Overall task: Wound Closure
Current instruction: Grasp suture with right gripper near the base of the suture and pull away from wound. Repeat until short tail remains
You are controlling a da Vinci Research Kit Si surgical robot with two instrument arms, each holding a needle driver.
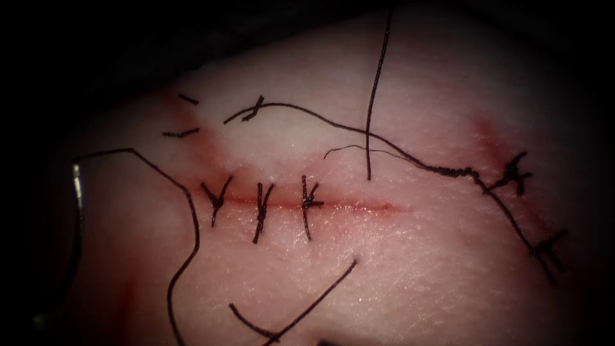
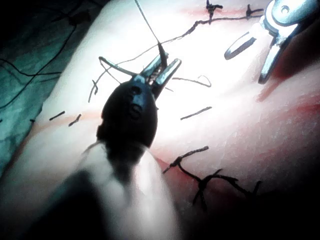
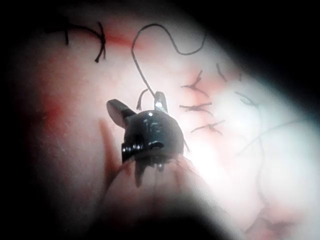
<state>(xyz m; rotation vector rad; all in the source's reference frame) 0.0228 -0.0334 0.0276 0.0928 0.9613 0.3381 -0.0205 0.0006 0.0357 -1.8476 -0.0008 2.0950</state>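
needle curved upright, left of cut

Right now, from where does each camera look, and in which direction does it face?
Endoscope: above and in front, facing down on the tissue, its stitched cut and the needle, which lies left of the cut with a tool on it.
Left wrist: looks along the left shaft at the left tool, thread at its tip; the right tool is beyond, open and empty.
Right wrist: looks along the right shaft at its own open tool.
Shared: both wrist views show the right tool.
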